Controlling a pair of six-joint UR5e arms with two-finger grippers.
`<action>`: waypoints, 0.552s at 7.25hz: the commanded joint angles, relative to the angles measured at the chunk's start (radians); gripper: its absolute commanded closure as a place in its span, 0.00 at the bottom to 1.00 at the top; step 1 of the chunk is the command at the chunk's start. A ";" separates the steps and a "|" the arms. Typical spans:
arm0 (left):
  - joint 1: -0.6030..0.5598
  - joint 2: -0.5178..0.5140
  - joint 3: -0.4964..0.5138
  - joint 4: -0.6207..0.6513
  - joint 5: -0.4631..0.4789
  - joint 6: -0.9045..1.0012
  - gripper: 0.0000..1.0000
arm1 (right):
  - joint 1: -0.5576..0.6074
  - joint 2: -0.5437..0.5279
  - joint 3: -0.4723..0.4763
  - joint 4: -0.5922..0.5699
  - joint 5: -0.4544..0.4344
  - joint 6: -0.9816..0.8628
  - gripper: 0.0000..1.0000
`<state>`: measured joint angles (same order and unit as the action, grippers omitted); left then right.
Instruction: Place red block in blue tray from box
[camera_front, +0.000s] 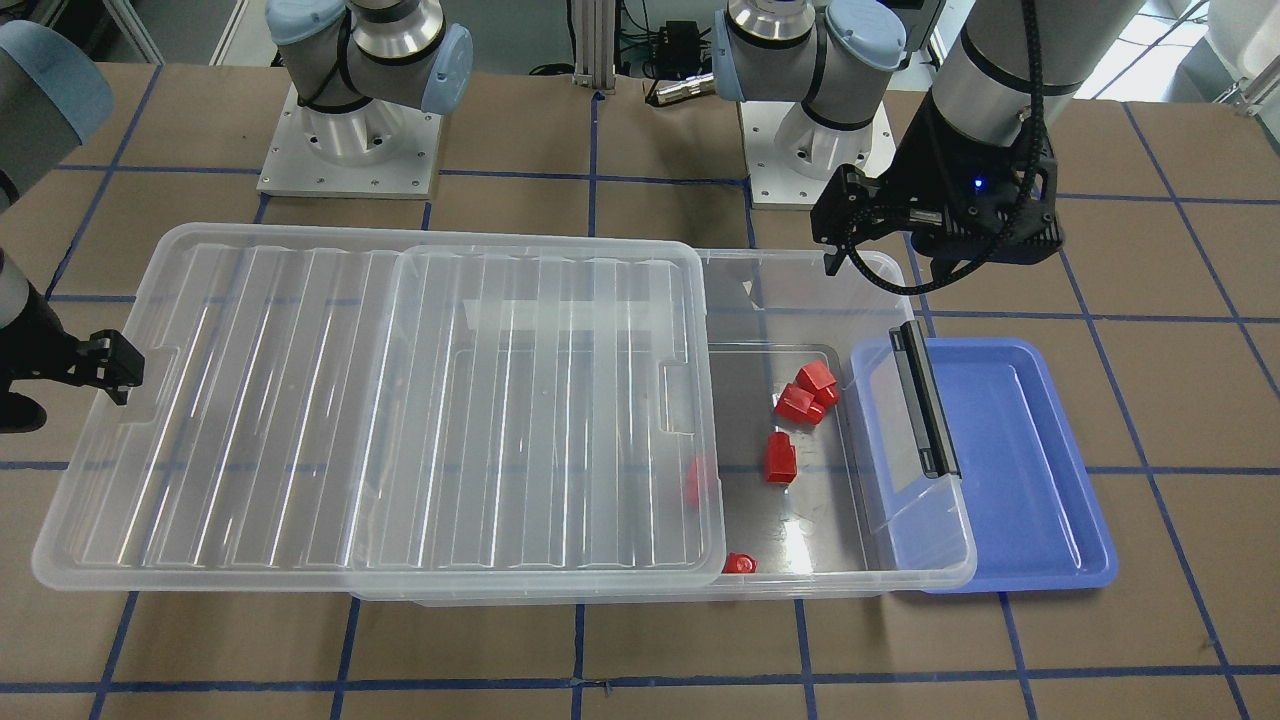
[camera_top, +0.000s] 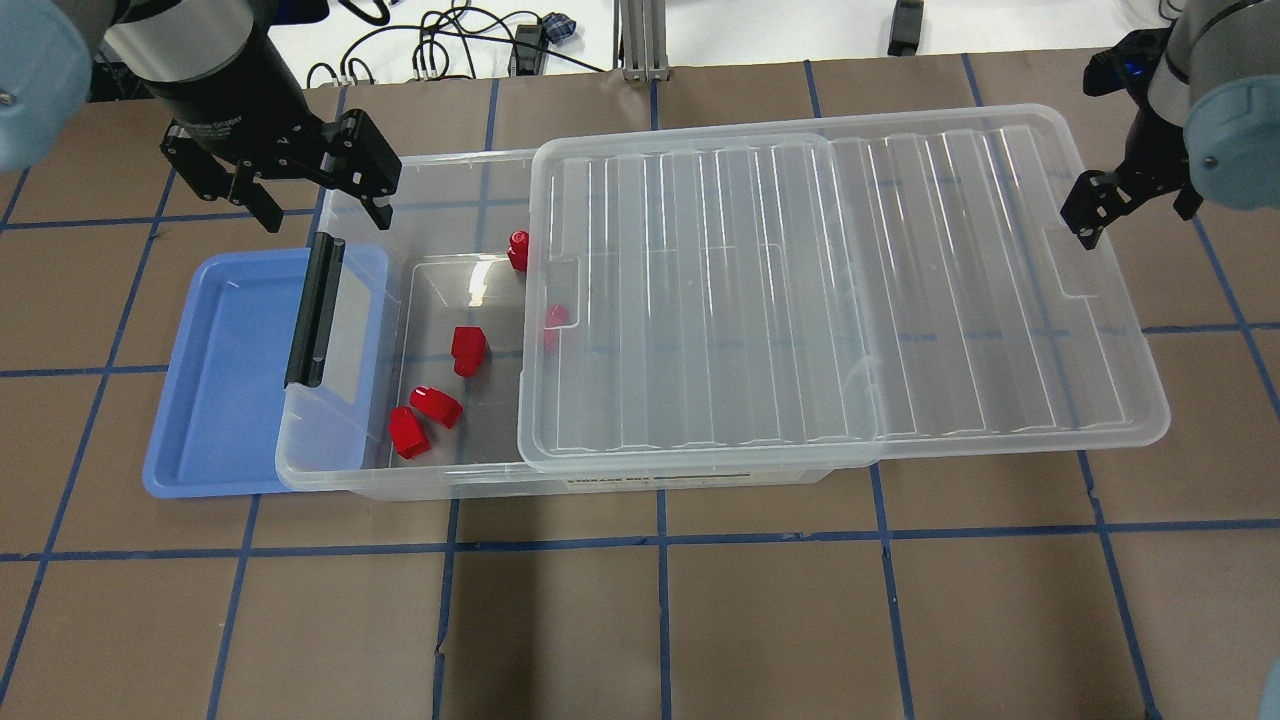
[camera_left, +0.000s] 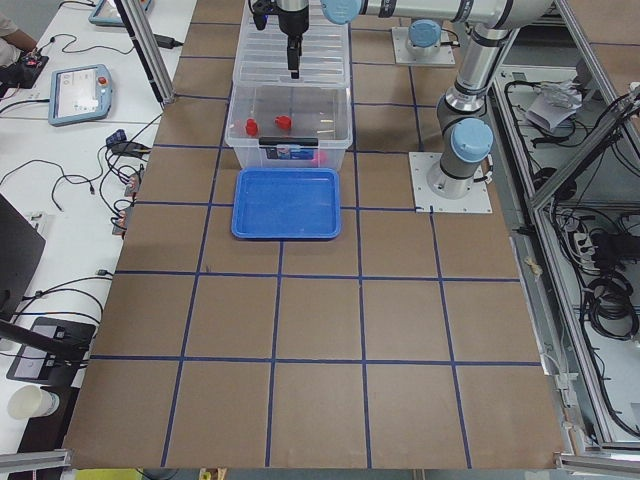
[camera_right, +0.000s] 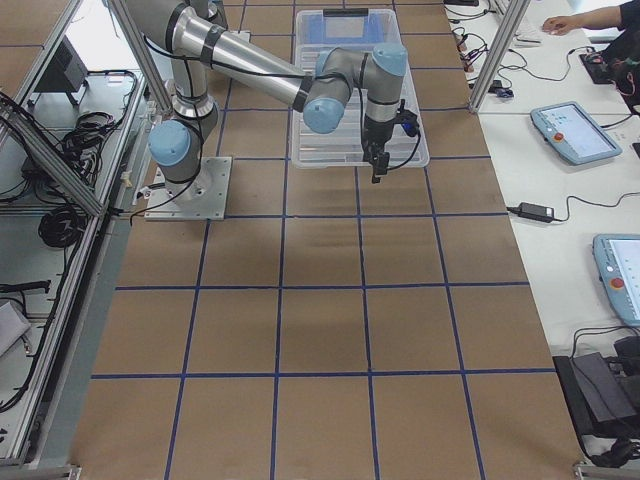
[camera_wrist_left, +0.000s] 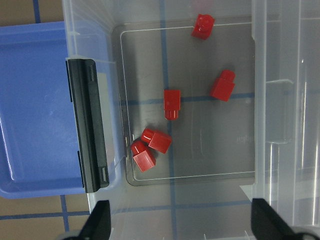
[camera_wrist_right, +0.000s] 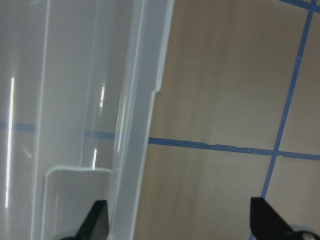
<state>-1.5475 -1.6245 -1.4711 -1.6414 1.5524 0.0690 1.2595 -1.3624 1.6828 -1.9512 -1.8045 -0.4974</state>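
Observation:
Several red blocks (camera_top: 468, 350) lie on the floor of the clear box (camera_top: 340, 478), in its uncovered left end; they also show in the left wrist view (camera_wrist_left: 171, 104). One block (camera_top: 555, 318) lies under the lid's edge. The blue tray (camera_top: 225, 370) lies empty against that end, under the black clip handle (camera_top: 312, 310). My left gripper (camera_top: 325, 212) hangs open and empty above the box's uncovered left end. My right gripper (camera_top: 1085, 222) is open at the lid's right edge (camera_wrist_right: 145, 100), holding nothing.
The ribbed clear lid (camera_top: 800, 300) is slid to the robot's right and overhangs the box's right end. The brown table (camera_top: 660, 620) carries a grid of blue tape lines. The two arm bases (camera_front: 350, 140) stand behind the box.

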 joint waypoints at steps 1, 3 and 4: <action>0.000 0.000 0.000 0.000 0.001 0.000 0.00 | -0.008 -0.001 0.000 -0.005 -0.001 -0.016 0.00; -0.009 -0.006 -0.012 -0.003 0.009 -0.002 0.00 | -0.006 -0.014 -0.014 -0.002 0.010 -0.007 0.00; -0.006 -0.033 -0.011 0.038 0.006 0.009 0.00 | -0.003 -0.015 -0.043 0.012 0.010 -0.001 0.00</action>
<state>-1.5534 -1.6350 -1.4790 -1.6338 1.5589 0.0704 1.2538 -1.3736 1.6663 -1.9506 -1.7980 -0.5058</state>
